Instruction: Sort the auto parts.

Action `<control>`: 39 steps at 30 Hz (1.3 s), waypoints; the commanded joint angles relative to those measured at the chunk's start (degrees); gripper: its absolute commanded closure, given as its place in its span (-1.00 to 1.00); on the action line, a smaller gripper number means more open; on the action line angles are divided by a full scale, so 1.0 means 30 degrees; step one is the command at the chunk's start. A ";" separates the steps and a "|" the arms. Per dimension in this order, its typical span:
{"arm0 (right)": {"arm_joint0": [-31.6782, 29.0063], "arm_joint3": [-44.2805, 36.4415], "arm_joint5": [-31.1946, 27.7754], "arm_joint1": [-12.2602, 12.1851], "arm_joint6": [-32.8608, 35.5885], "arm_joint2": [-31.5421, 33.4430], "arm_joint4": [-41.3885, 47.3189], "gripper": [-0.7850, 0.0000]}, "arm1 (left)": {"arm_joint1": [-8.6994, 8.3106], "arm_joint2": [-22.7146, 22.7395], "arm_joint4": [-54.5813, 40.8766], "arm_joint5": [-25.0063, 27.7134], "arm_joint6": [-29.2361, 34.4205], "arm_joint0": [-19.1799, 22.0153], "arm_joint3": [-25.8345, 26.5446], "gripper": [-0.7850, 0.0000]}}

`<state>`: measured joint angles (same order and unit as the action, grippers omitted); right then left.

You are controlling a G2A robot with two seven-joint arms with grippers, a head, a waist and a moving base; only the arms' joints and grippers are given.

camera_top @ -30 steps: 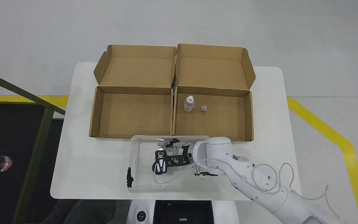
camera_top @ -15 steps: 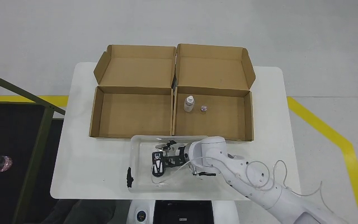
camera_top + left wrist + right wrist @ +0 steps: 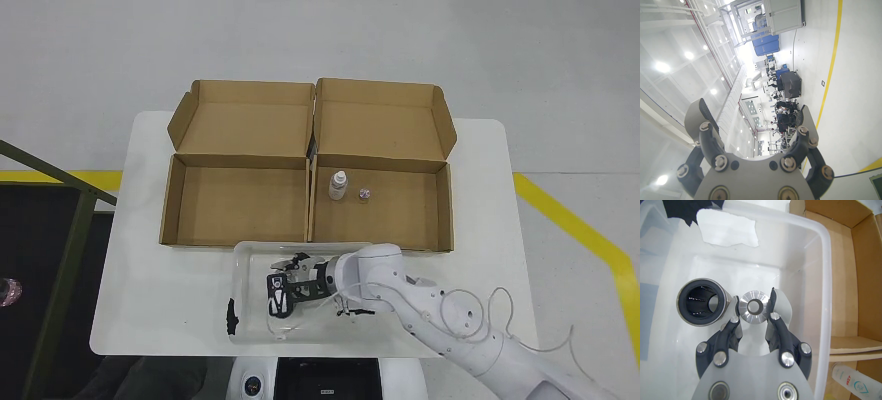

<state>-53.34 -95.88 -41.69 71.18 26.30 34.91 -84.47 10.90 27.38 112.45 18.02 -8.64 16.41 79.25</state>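
A clear tub (image 3: 246, 262) on the desk (image 3: 150, 280) holds two metal parts, a large bearing (image 3: 701, 302) and, just beside it, a small silver ring (image 3: 753, 312). Behind the tub stand two open cardboard boxes (image 3: 235, 205), and the right box (image 3: 410, 215) holds one small bottle (image 3: 340, 185) and one tiny round piece (image 3: 364, 192). The right tool (image 3: 754, 302) reaches down into the tub, clenched on the ring from both sides, while the left tool (image 3: 752, 106) points out into the room with its fingers spread apart.

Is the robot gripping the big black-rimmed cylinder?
No: its fingers clasp the smaller metal ring, and the cylinder lies beside it.
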 commanded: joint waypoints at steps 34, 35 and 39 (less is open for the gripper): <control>-0.1486 -0.5838 -0.1253 -0.0923 -0.2841 0.4249 -0.0210 1.00 | 0.0000 0.0000 0.0000 0.0000 0.0000 0.0000 0.0000 -1.00; -0.1527 -0.5922 -0.1245 -0.0949 -0.2910 0.4406 -0.0196 1.00 | 0.0000 0.0000 0.0000 0.0000 0.0000 0.0000 0.0000 -1.00; -0.1641 -0.6180 -0.1197 -0.1033 -0.3196 0.4946 -0.0175 1.00 | 0.0000 0.0000 0.0000 0.0000 0.0000 0.0000 0.0000 -1.00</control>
<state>-58.22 -114.32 -45.33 68.12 16.87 49.43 -85.01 10.90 27.38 112.45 18.02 -8.64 16.41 79.25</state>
